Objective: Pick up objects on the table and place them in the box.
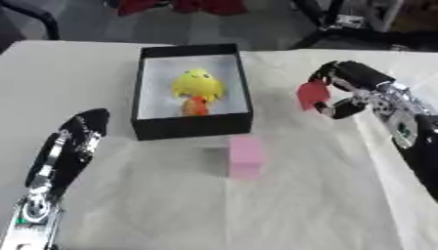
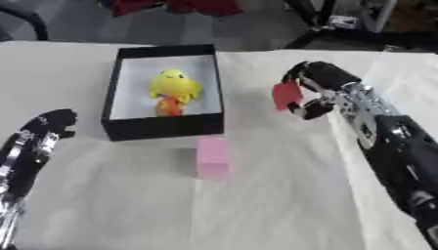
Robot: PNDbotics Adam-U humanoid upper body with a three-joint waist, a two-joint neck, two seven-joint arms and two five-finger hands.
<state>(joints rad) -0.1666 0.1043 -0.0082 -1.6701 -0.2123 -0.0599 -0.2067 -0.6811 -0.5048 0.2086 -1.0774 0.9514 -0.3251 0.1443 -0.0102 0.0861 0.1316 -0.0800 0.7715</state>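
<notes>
A black box (image 1: 193, 124) with a white inside stands at the table's middle back; a yellow and orange toy (image 1: 198, 91) lies in it. A pink block (image 1: 246, 156) stands on the table just in front of the box's front right corner. My right hand (image 1: 348, 93) hangs to the right of the box, above the table, with fingers and thumb curled on a small red object (image 1: 311, 94). My left hand (image 1: 73, 141) hangs above the table at the lower left, fingers straight, holding nothing.
The table (image 1: 171, 210) is covered in a pale cloth. Beyond its far edge are dark chair legs (image 1: 342, 29) and red items (image 1: 184, 6) on the floor.
</notes>
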